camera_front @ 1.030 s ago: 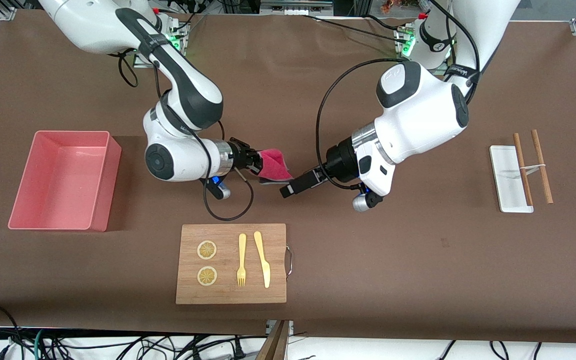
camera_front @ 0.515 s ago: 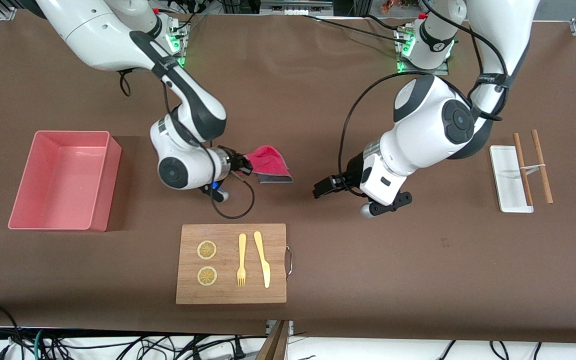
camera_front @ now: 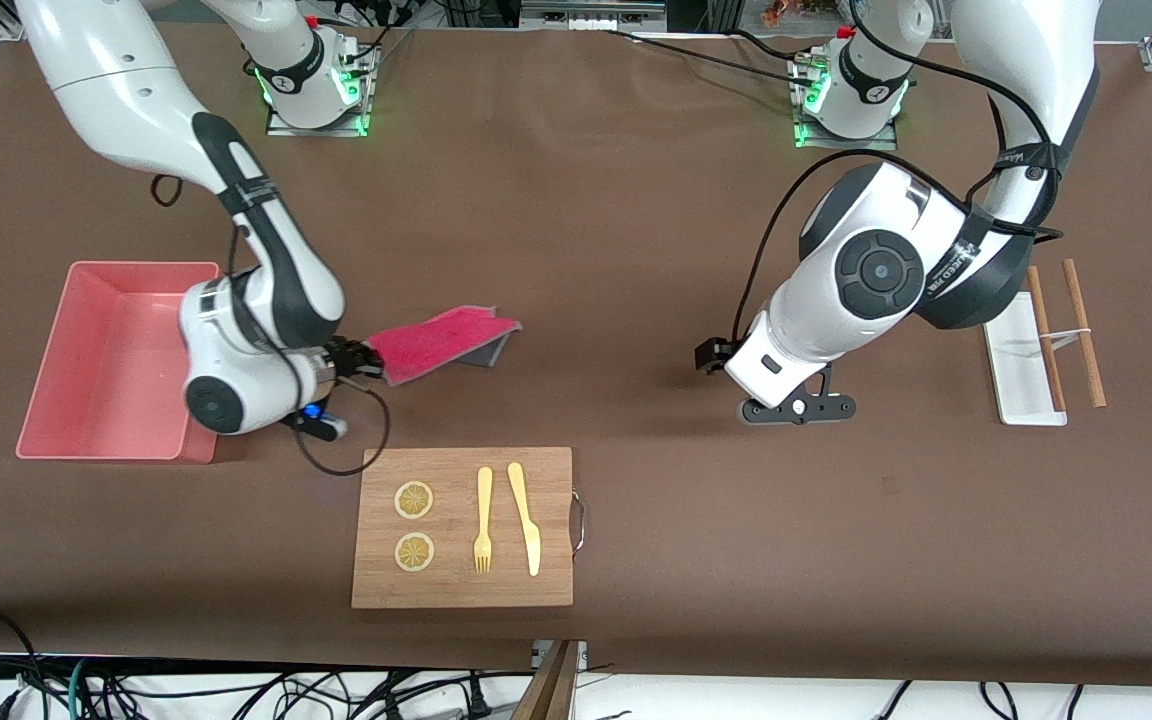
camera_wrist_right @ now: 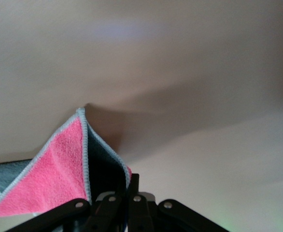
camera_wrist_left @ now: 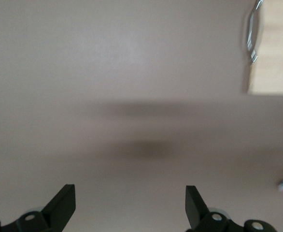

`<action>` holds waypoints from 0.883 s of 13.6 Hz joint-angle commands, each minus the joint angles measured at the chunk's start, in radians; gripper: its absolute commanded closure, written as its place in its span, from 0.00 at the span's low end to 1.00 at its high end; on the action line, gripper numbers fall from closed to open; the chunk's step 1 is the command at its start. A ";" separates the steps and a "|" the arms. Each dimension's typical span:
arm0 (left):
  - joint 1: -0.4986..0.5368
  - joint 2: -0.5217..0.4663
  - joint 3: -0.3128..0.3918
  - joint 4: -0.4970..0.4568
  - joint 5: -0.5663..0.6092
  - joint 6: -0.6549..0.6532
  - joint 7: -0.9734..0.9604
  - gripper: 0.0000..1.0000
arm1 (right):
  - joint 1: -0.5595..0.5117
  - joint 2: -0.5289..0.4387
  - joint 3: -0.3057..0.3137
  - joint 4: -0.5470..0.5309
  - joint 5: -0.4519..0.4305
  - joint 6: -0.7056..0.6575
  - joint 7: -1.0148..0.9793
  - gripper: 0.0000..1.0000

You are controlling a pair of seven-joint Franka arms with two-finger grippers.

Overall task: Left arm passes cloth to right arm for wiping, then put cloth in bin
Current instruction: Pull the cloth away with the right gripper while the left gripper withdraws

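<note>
The right hand (camera_front: 368, 362) was pinching one corner of the small crimson-pink terry cloth (camera_front: 436, 342), which stretched out flat from the pressed-together fingers, its grey backing and pale edging showing along a folded-under side. Hand and cloth hung over the brown desk (camera_front: 616, 220) between the salmon-pink rectangular plastic bin (camera_front: 116, 360) and the middle of the desk. The bin, smooth-walled and slightly flared, stood near the desk's edge at the right arm's end. The left hand (camera_front: 711, 355) hovered well above bare desk toward the left arm's end, its black fingers (camera_wrist_left: 64, 205) spread wide with nothing between them.

Close to the desk's edge nearest the front camera lay a rectangular bamboo cutting board (camera_front: 463, 527) with a thin metal handle, carrying two round lemon slices (camera_front: 414, 500), a pale yellow fork (camera_front: 483, 520) and a matching knife (camera_front: 525, 517). Toward the left arm's end sat a flat white tray (camera_front: 1016, 360) with two slim wooden sticks (camera_front: 1083, 330) along one side of it.
</note>
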 commanded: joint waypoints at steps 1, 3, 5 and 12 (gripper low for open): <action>0.013 -0.047 -0.002 0.004 0.030 -0.130 0.132 0.00 | 0.005 -0.028 -0.084 0.004 -0.017 -0.041 -0.171 1.00; 0.016 -0.129 0.045 -0.045 0.029 -0.143 0.221 0.00 | 0.005 -0.028 -0.130 0.016 -0.061 -0.045 -0.269 1.00; 0.016 -0.254 0.116 -0.146 0.019 -0.144 0.324 0.00 | 0.005 -0.028 -0.141 0.039 -0.138 -0.045 -0.310 1.00; -0.003 -0.534 0.406 -0.335 -0.139 -0.146 0.692 0.00 | 0.015 -0.002 0.058 0.040 -0.143 0.044 0.102 1.00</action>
